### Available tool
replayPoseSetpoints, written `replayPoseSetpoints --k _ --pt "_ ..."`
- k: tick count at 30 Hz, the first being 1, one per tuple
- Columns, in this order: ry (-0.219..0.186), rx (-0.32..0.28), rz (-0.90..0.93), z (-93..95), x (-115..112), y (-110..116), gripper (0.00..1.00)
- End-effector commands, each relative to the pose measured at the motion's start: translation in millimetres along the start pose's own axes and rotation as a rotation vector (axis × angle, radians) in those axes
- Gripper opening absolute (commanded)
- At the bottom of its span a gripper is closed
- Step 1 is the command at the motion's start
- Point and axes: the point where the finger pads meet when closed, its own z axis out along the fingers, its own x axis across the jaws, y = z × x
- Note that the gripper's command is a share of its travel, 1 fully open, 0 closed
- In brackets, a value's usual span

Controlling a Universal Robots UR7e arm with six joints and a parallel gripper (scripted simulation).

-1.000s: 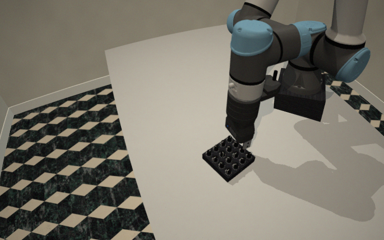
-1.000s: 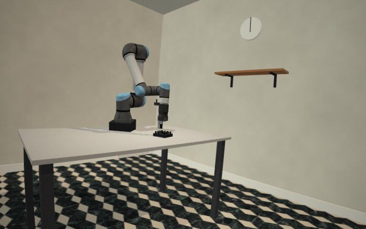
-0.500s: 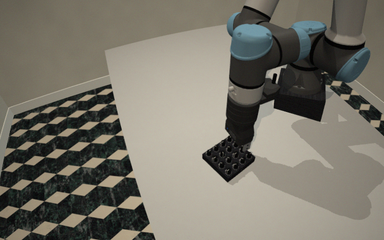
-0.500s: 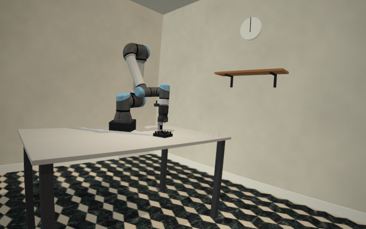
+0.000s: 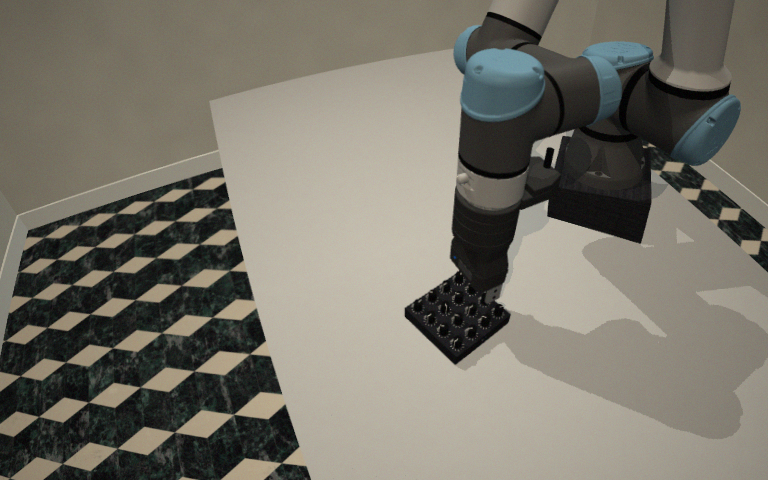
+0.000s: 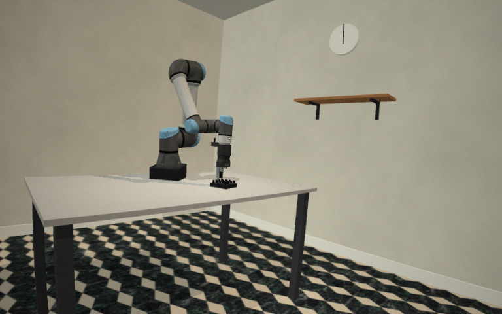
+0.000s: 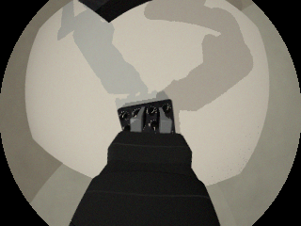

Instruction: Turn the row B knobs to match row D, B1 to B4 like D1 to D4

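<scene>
The black knob box stands on the table with its grid of small black knobs with white lines. It also shows in the exterior view. My gripper points straight down over the box's far right corner, its fingertips down among the knobs. In the wrist view the fingers stand partly open on either side of one knob, with gaps visible beside it. I cannot read which knob it is or where its line points. The gripper body hides the knobs under it in the top view.
The arm's black base stands on the table behind the box. The table's near edge lies to the left of the box. A wooden shelf and a clock hang on the far wall.
</scene>
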Motion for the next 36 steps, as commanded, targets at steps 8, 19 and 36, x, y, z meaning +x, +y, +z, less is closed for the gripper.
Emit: replayPoseSetpoints --k 8,19,36 --pt "0.0 -0.001 0.0 -0.3 0.0 0.4 0.46" --pt "0.0 -0.001 0.0 -0.3 0.0 0.4 0.46" --pt "0.0 -0.001 0.0 3.3 0.0 0.4 0.46"
